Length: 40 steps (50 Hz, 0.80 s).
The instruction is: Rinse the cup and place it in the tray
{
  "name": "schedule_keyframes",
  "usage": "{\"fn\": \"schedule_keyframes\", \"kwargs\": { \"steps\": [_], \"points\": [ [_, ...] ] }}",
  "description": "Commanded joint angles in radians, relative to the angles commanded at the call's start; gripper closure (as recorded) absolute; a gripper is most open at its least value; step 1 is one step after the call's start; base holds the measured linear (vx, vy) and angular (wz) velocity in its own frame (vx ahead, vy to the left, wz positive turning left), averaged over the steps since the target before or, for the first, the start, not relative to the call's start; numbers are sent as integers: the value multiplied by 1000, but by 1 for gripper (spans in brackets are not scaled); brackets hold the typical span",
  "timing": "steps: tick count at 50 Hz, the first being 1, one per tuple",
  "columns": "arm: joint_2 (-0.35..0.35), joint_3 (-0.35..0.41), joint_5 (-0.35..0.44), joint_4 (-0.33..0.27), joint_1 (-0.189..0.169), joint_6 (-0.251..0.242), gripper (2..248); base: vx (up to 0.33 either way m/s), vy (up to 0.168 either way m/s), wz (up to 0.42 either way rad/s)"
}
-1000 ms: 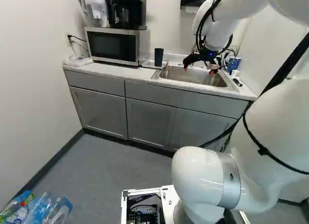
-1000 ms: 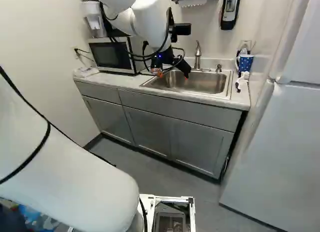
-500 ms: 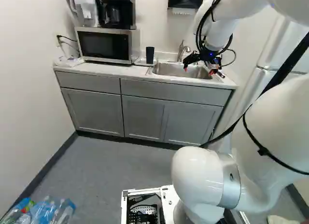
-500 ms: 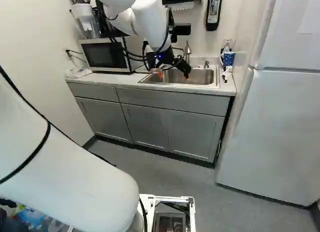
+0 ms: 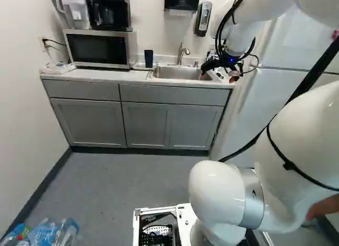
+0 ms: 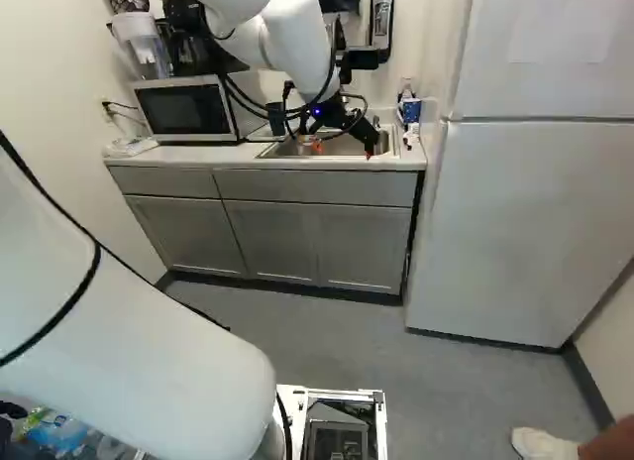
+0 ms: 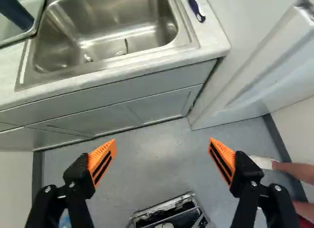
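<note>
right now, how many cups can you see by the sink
2: the dark cup in the tray beside the sink, and what looks like a blue patterned cup near the fridge in the right base view. The arm may hide others.

Shows dark blue on the tall, tapered cup, black-striped orange on the wedge-shaped finger pads, silver on the rectangular metal sink, grey on the panelled cabinets, glossy white on the rounded arm.
</note>
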Motion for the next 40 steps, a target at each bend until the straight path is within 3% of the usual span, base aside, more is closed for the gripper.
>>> {"fn": "schedule_keyframes", "kwargs": {
  "steps": [40],
  "points": [
    [0,2,2,0,1,0,3,-5,0,-2]
  ]
}}
